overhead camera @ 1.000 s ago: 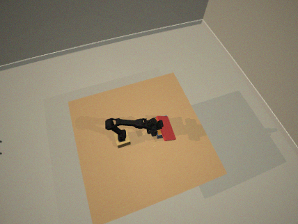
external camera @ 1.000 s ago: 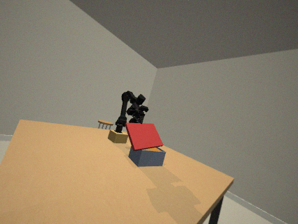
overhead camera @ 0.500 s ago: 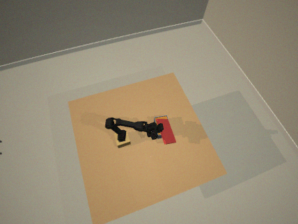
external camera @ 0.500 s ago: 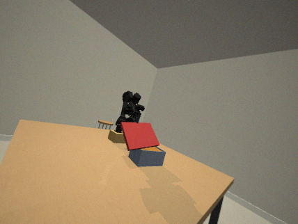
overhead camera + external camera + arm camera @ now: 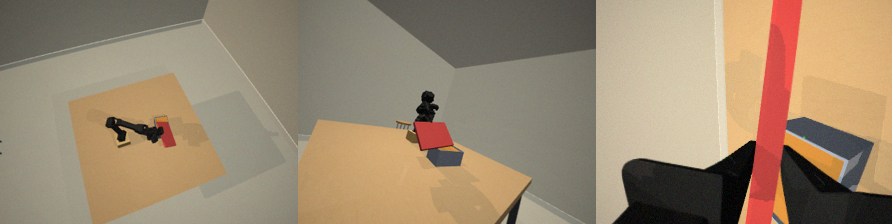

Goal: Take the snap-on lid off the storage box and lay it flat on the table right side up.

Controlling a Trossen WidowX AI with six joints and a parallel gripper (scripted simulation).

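The red lid (image 5: 168,138) (image 5: 434,136) (image 5: 781,75) is off the storage box and held in the air, steeply tilted, with its broad red face toward the exterior camera. My gripper (image 5: 161,131) (image 5: 768,148) is shut on the lid's edge; the lid runs between the fingertips in the wrist view. In the exterior view the fingertips are hidden behind the lid. The blue-grey storage box (image 5: 448,158) (image 5: 833,134) (image 5: 161,119) stands open and upright on the table, with its orange inside partly showing. In the top view the lid and gripper cover much of the box.
The wooden table (image 5: 104,181) (image 5: 367,174) has an edge to the left in the wrist view. The arm's yellowish base block (image 5: 124,143) (image 5: 411,136) stands to the left of the box in the top and exterior views. A chair (image 5: 403,122) is behind the table.
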